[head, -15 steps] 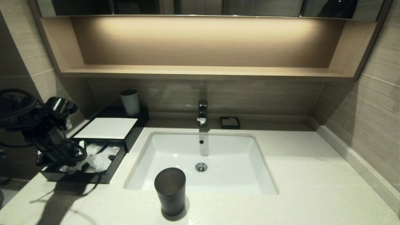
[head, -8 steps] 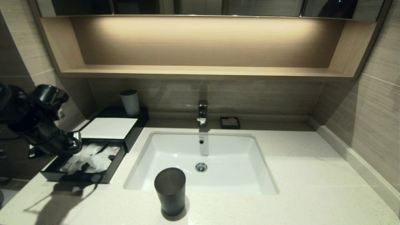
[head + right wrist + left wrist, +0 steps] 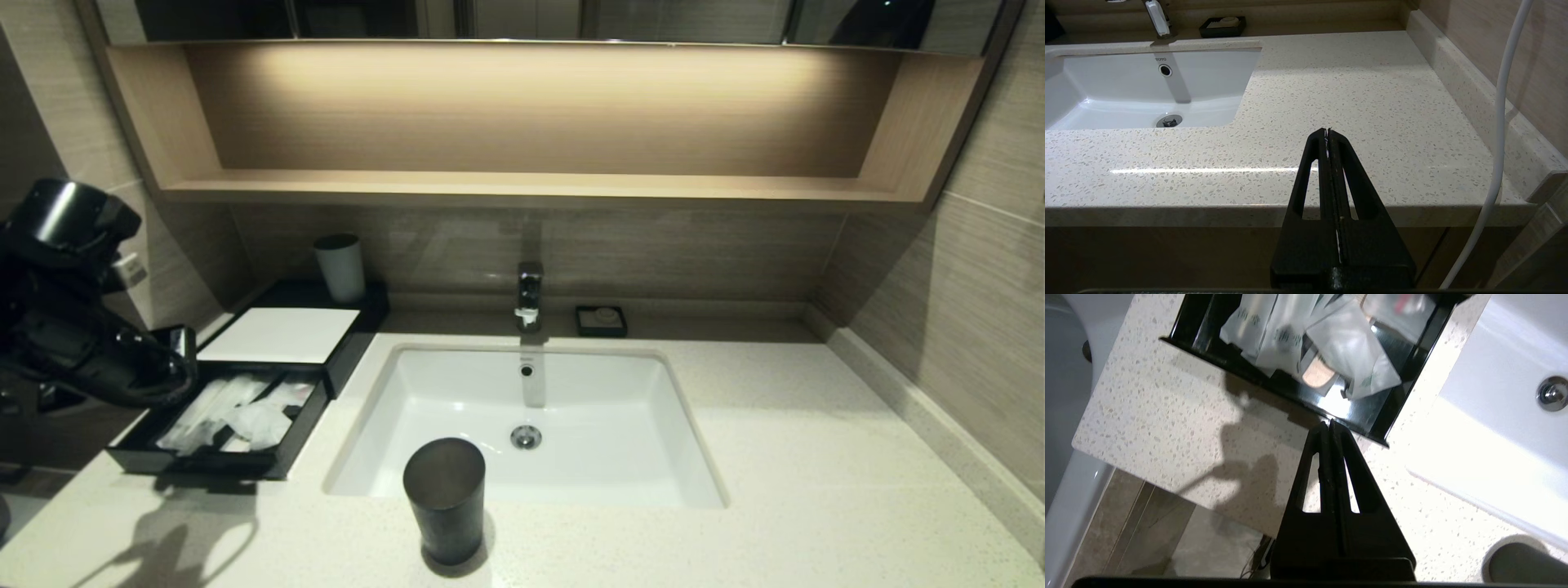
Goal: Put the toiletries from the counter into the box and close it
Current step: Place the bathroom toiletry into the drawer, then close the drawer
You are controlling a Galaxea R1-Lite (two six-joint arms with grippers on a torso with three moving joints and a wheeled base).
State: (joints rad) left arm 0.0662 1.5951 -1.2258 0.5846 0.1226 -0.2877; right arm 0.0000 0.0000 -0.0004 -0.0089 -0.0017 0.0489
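The black box (image 3: 351,347) stands at the counter's (image 3: 816,457) far left with its drawer (image 3: 196,467) pulled open. Several white plastic-wrapped toiletries (image 3: 237,408) with green labels lie piled inside the drawer (image 3: 1208,355), seen close as the toiletries (image 3: 1290,339) in the left wrist view. My left arm (image 3: 90,359) hangs raised at the drawer's left side. The left gripper (image 3: 1329,424) is shut and empty, above the counter just outside the drawer's front wall. My right gripper (image 3: 1327,131) is shut and empty, hovering at the counter's front edge on the right.
A dark grey cup (image 3: 445,500) stands at the white basin's (image 3: 457,392) front rim. The tap (image 3: 529,294) and a small black soap dish (image 3: 601,320) are at the back. A pale cup (image 3: 340,266) stands on the box's rear. A white cable (image 3: 1502,122) hangs beside the right gripper.
My left arm has risen and drawn back to the left, off the drawer. The packets it covered now lie in plain sight in the drawer.
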